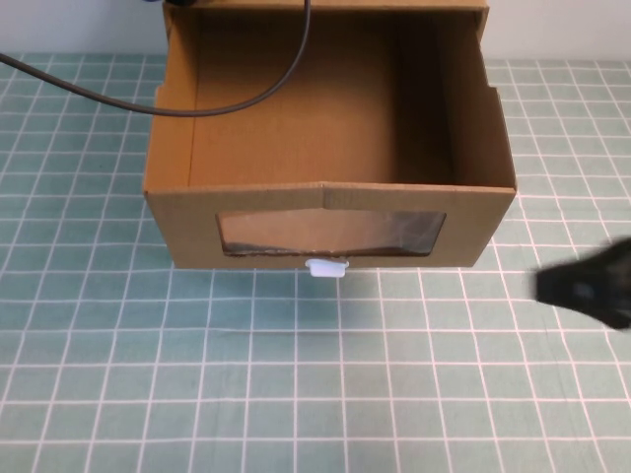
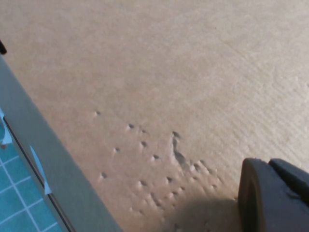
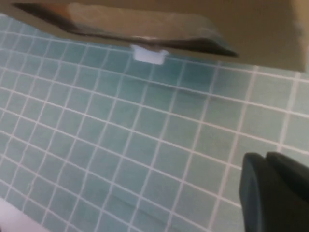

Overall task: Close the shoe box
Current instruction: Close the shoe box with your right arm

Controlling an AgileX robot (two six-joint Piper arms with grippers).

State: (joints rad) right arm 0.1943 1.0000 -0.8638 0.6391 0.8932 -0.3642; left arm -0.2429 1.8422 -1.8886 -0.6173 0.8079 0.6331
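Observation:
The shoe box (image 1: 330, 212) is a brown cardboard drawer standing pulled out toward me, its inside bare. Its front panel has a clear window (image 1: 330, 234) with a small white pull tab (image 1: 327, 267) below it. My right gripper (image 1: 554, 286) is shut and empty, high over the mat, to the right of the front panel and apart from it. In the right wrist view the gripper (image 3: 266, 158) sees the tab (image 3: 149, 54) and window ahead. My left gripper (image 2: 270, 166) is shut, close against a dented cardboard face (image 2: 159, 96) of the box; it is out of the high view.
A teal gridded mat (image 1: 296, 384) covers the table in front of the box. A black cable (image 1: 227, 105) hangs across the open drawer from the left. A white wall (image 1: 79, 25) stands behind the box.

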